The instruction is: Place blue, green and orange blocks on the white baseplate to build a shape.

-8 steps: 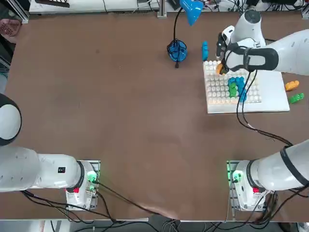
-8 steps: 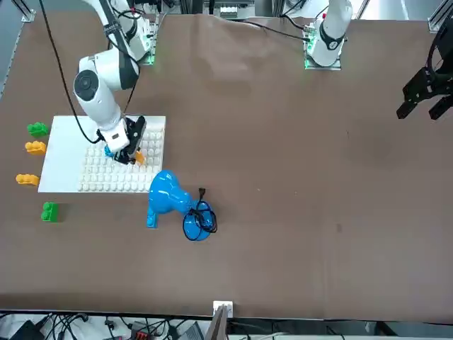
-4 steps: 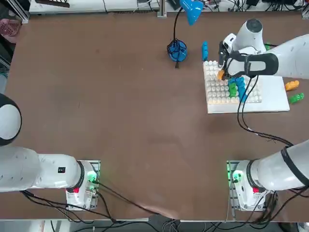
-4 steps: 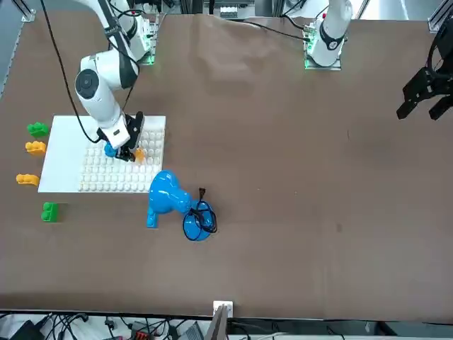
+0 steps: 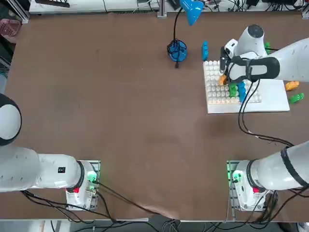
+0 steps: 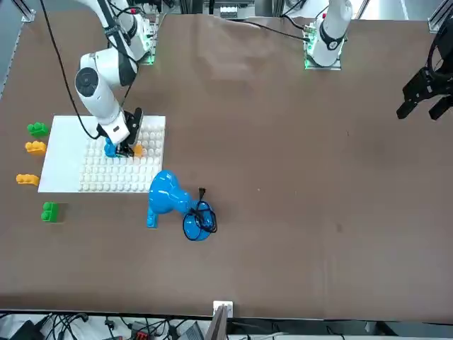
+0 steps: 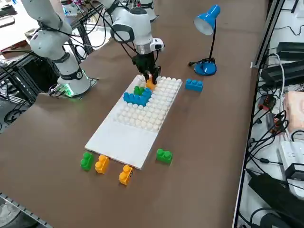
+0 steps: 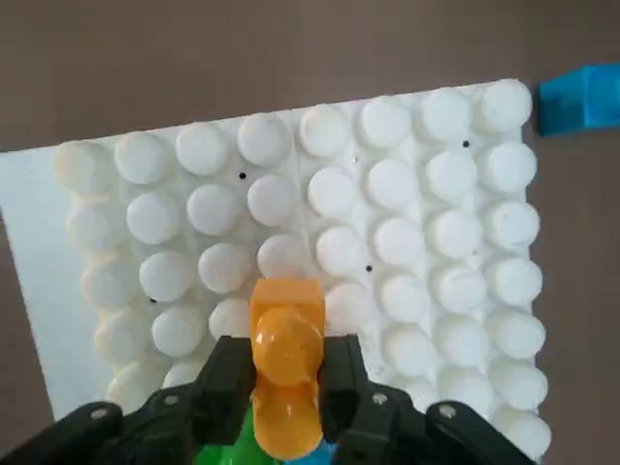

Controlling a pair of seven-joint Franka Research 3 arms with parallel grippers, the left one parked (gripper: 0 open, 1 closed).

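Note:
My right gripper is shut on an orange block, held just above the studded part of the white baseplate. In the side view the gripper holds the orange block next to a green block and a blue block that sit on the baseplate. From overhead the gripper hangs over the baseplate, with the orange block beside the green block and blue block. In the front view the gripper carries the orange block.
A blue desk lamp stands to the left of the plate. A loose blue block lies on the table near it. Loose orange and green blocks lie off the plate's right side, with more blocks and a green one seen in the side view.
My right gripper has carried the orange block from the plate's far edge toward the robot, over the studs, to beside the green and blue blocks.

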